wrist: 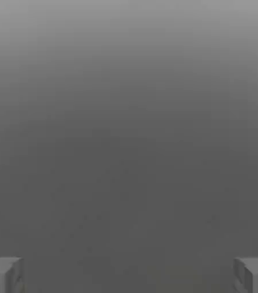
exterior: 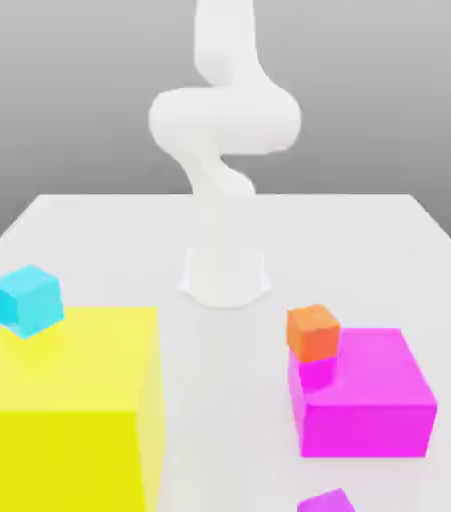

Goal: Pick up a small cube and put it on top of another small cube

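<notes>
claw (wrist: pixel 129 276): spread wide, gripping nothing, ready to receive a cube; cyan cube (exterior: pixel 27 301): on yellow block (exterior: pixel 64 360), which props it high

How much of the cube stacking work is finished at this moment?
Done: nothing visible yet; no small cube sits on another. The sky-blue cube is at the yellow block, and the orange cube is at the magenta block.

In hand: nothing; the hand is open, with no cube between its fingers.

Left: the whole job, picking one small cube and placing it on another.
</notes>
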